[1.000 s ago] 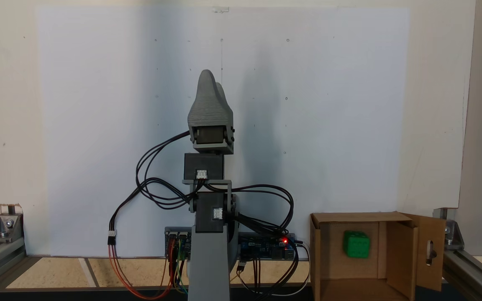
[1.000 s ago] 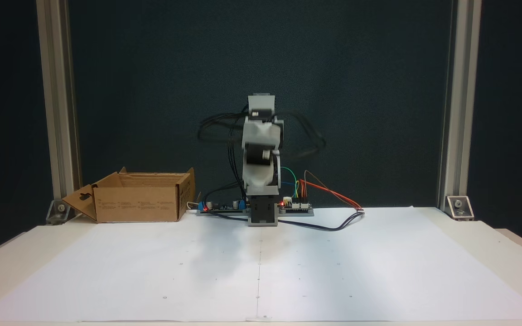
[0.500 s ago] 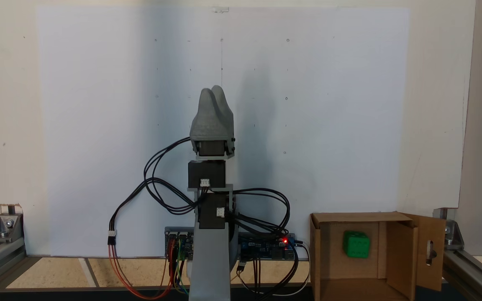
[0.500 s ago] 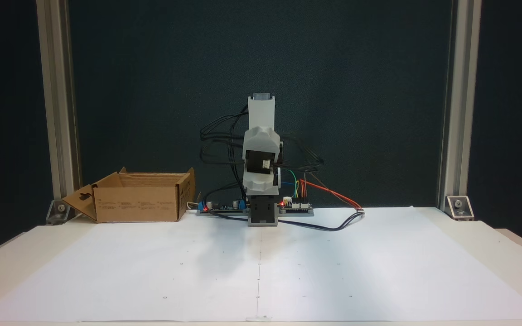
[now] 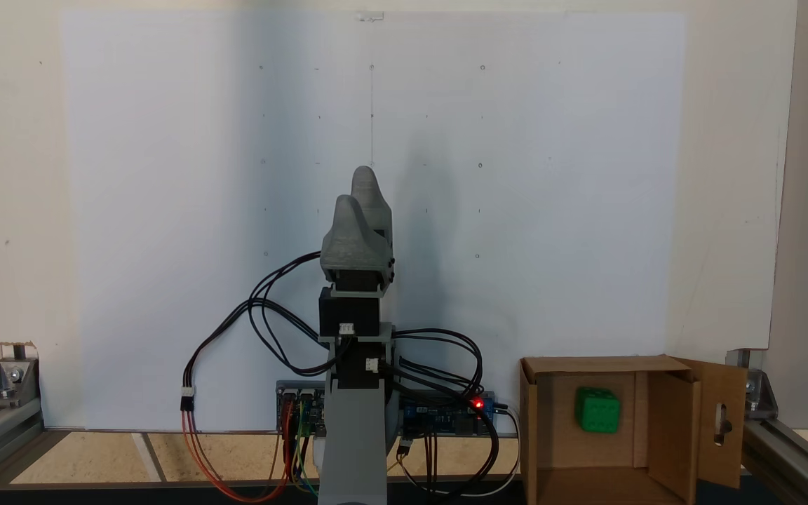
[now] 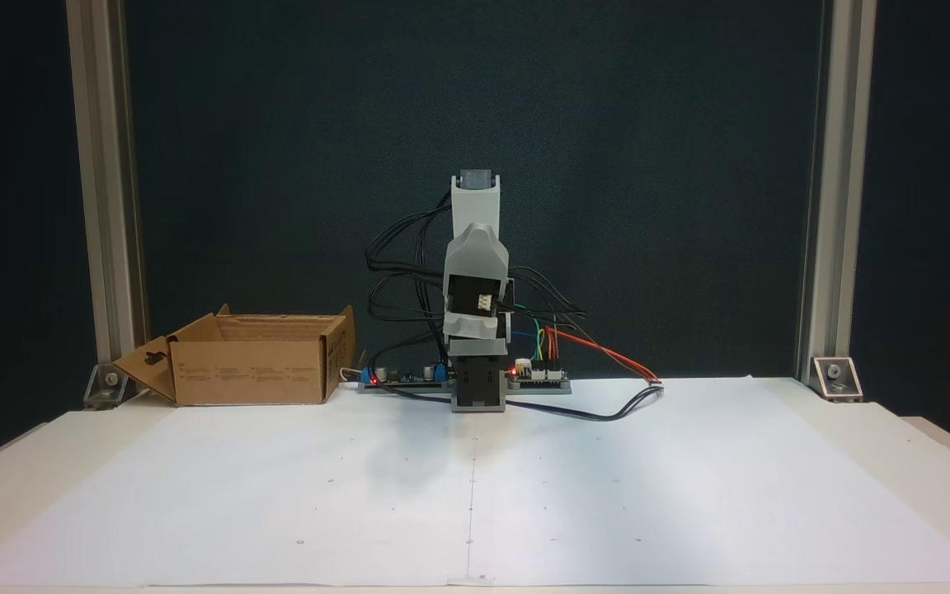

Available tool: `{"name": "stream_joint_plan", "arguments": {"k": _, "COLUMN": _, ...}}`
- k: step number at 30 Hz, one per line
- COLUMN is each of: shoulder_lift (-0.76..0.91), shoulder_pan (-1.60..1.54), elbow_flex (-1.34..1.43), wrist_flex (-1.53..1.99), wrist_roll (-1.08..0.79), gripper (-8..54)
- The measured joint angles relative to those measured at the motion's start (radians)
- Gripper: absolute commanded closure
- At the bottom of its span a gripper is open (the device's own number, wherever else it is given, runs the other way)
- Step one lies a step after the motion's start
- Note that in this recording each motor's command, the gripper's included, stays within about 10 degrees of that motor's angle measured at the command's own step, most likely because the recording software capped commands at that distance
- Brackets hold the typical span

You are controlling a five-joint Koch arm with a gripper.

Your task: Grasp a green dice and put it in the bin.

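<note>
Green dice (image 5: 597,409) inside bin (image 5: 670,421); pips indistinct.

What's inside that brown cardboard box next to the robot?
From above, the brown corrugated cardboard box holds one small bright green dice lying on its floor. An inner flap covers part of the floor, so that part cannot be checked. From the side, the box walls hide its contents.

The wide white paper sheet (image 6: 475,495) ahead of the grey plastic gripper (image 5: 356,188) lies bare, open to passage. In the front fixed view, the brown cardboard bin (image 6: 252,363) stands well left of the gripper, top open, while black cables (image 6: 397,264) loop close behind it.
</note>
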Motion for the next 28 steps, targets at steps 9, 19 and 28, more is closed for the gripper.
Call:
{"name": "stream_joint_plan", "arguments": {"k": 9, "shoulder_lift": 0.000, "shoulder_pan": 0.002, "elbow_flex": 0.018, "wrist_flex": -0.015, "wrist_roll": -0.003, "gripper": 1.7}}
{"name": "stream_joint_plan", "arguments": {"k": 19, "shoulder_lift": 0.002, "shoulder_pan": -0.002, "elbow_flex": 0.018, "wrist_flex": -0.015, "wrist_roll": -0.003, "gripper": 1.5}}
{"name": "stream_joint_plan", "arguments": {"k": 28, "shoulder_lift": 0.000, "shoulder_pan": -0.002, "elbow_flex": 0.018, "wrist_flex": -0.015, "wrist_roll": -0.003, "gripper": 1.5}}
